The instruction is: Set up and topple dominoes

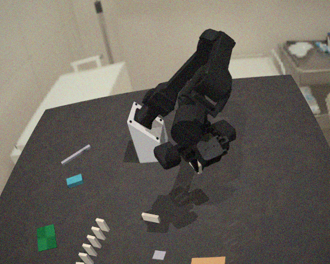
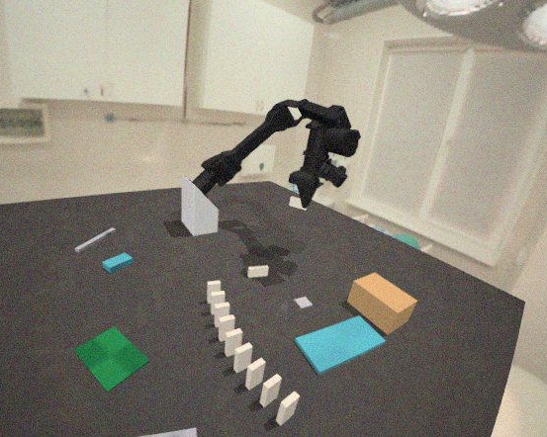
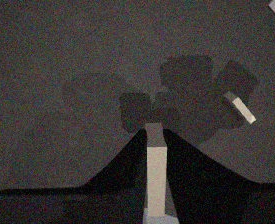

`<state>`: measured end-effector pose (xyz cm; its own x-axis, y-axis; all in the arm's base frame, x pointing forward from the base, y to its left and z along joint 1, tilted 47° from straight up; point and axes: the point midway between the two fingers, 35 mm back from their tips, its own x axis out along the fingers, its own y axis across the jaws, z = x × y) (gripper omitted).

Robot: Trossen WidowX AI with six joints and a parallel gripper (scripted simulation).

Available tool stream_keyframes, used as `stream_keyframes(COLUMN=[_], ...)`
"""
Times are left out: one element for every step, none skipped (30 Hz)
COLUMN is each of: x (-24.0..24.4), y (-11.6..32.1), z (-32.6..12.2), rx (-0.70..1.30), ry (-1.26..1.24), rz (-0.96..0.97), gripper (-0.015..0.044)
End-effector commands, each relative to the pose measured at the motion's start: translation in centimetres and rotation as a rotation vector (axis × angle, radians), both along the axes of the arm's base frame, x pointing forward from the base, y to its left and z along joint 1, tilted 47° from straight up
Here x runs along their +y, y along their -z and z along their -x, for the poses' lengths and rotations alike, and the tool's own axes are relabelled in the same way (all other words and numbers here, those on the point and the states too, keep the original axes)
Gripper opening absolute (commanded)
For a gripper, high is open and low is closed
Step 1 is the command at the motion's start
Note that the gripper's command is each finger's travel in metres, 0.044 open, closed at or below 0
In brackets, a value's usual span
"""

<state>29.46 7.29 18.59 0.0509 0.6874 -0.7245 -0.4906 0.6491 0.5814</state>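
My gripper (image 1: 196, 167) (image 2: 304, 204) (image 3: 153, 136) is shut on a cream domino (image 1: 200, 169) (image 2: 296, 202) (image 3: 157, 180) and holds it high above the table, right of the arm's base in the top and exterior views. A second loose domino (image 1: 150, 218) (image 2: 257, 271) (image 3: 244, 110) lies on its side on the table, near the far end of the row. Several cream dominoes stand upright in an evenly spaced row, from the far-end domino (image 1: 102, 224) (image 2: 214, 293) to the near-end domino (image 2: 288, 409). The top view cuts off the row's near part. The wrist view does not show the row.
A green patch (image 1: 46, 238) (image 2: 112, 357) lies left of the row. An orange block (image 1: 208, 260) (image 2: 383, 303), a blue slab (image 2: 339, 343) and a small pale square (image 1: 159, 255) (image 2: 303, 302) are right of it. A blue block (image 1: 74, 180) (image 2: 117, 262) and a pale bar (image 1: 76, 154) (image 2: 95, 239) lie farther back.
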Motion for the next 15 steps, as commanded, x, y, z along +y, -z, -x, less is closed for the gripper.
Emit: stream_keyframes(x=[4.27,4.44,4.57,4.61,4.61,4.61,4.61,4.61,4.61,4.61,4.61,4.61,4.61,4.61,4.61], y=[-5.26,-5.45,-5.59,-5.63,-5.63,-5.63,-5.63,-5.63,-5.63,-5.63,-5.63,-5.63,-5.63,-5.63,-5.63], z=[1.37,1.45,1.52,1.54,1.54,1.54,1.54,1.54,1.54,1.54,1.54,1.54,1.54,1.54,1.54], rx=[0.463,0.500,0.521,0.527,0.527,0.527,0.527,0.527,0.527,0.527,0.527,0.527,0.527,0.527,0.527], ry=[0.465,0.499,0.518,0.523,0.523,0.523,0.523,0.523,0.523,0.523,0.523,0.523,0.523,0.523,0.523], rz=[-0.088,-0.092,-0.095,-0.095,-0.095,-0.095,-0.095,-0.095,-0.095,-0.095,-0.095,-0.095,-0.095,-0.095,-0.095], gripper=[0.0029,0.0029,0.0029,0.0029,0.0029,0.0029,0.0029,0.0029,0.0029,0.0029,0.0029,0.0029,0.0029,0.0029,0.0029])
